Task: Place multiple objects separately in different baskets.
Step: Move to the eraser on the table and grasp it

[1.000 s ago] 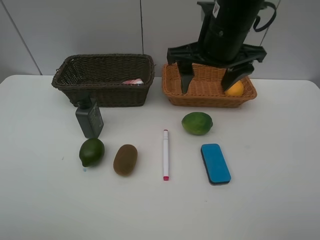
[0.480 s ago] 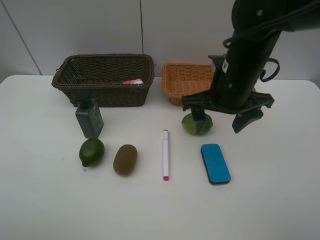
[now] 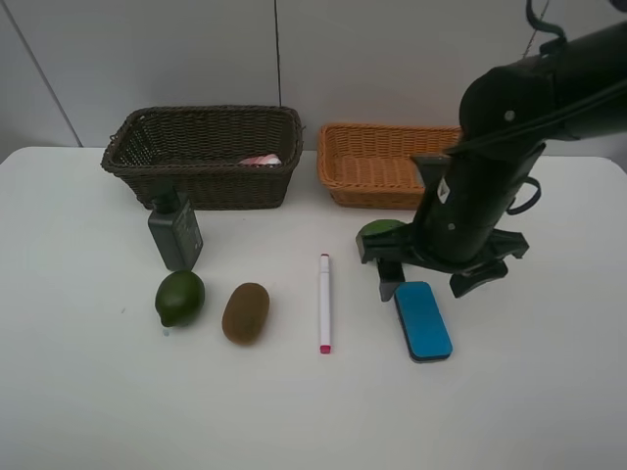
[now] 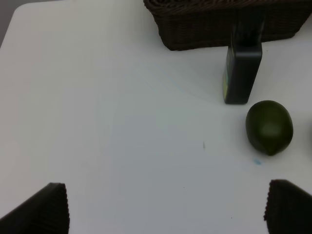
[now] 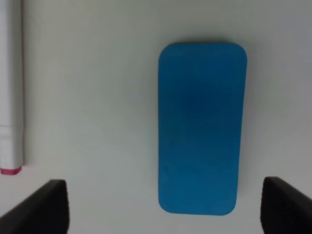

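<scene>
My right gripper [image 3: 431, 282] hangs open just behind the blue eraser [image 3: 423, 321], which lies flat on the table. The right wrist view has the eraser [image 5: 202, 126] lengthwise between the spread fingers of the gripper [image 5: 163, 207], untouched. The arm hides most of one green fruit [image 3: 377, 228]. A white-pink marker [image 3: 324, 304], a brown kiwi [image 3: 245, 312], another green fruit [image 3: 179, 297] and a dark green bottle [image 3: 175, 233] sit to the left. Something pink [image 3: 260, 159] lies in the dark basket [image 3: 127, 157]. My left gripper [image 4: 165, 214] is open over bare table near the fruit [image 4: 269, 126] and bottle [image 4: 243, 73].
The light tan basket [image 3: 382, 166] stands at the back right, partly covered by my right arm. The marker's [image 5: 10, 87] end shows at the edge of the right wrist view. A grey wall rises behind the white table [image 3: 98, 392].
My right arm has swung from above the tan basket toward the table's front and come down over the blue eraser, now covering most of the green fruit. Nothing else moved.
</scene>
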`<action>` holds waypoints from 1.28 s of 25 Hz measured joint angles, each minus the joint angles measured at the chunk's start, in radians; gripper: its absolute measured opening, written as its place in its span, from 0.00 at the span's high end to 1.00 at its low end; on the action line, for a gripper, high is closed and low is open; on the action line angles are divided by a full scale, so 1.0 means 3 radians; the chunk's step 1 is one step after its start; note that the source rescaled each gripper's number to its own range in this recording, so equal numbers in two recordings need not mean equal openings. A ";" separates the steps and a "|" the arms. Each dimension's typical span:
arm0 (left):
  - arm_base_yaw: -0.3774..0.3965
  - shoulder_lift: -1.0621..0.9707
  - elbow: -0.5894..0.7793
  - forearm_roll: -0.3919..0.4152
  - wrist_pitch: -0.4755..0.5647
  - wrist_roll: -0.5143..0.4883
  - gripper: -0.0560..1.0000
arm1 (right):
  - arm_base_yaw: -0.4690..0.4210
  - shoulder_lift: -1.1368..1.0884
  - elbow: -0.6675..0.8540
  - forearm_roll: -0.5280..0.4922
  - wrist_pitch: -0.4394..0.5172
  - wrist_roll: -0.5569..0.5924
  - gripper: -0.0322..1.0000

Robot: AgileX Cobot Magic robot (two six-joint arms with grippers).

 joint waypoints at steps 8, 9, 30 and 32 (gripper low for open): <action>0.0000 0.0000 0.0000 0.0000 0.0000 0.0000 0.00 | -0.0090 0.0000 0.0214 -0.0040 -0.0322 -0.0003 0.02; 0.0000 0.0000 0.0000 0.0000 0.0000 0.0000 0.00 | -0.0090 0.0000 0.0214 -0.0040 -0.0353 -0.0003 0.02; 0.0000 0.0000 0.0000 0.0000 0.0000 0.0000 0.00 | -0.0090 0.0444 0.0220 -0.0045 -0.0510 -0.0003 0.02; 0.0000 0.0000 0.0000 0.0000 0.0000 0.0000 0.00 | -0.0090 0.0444 0.0220 -0.0045 -0.0521 -0.0003 0.02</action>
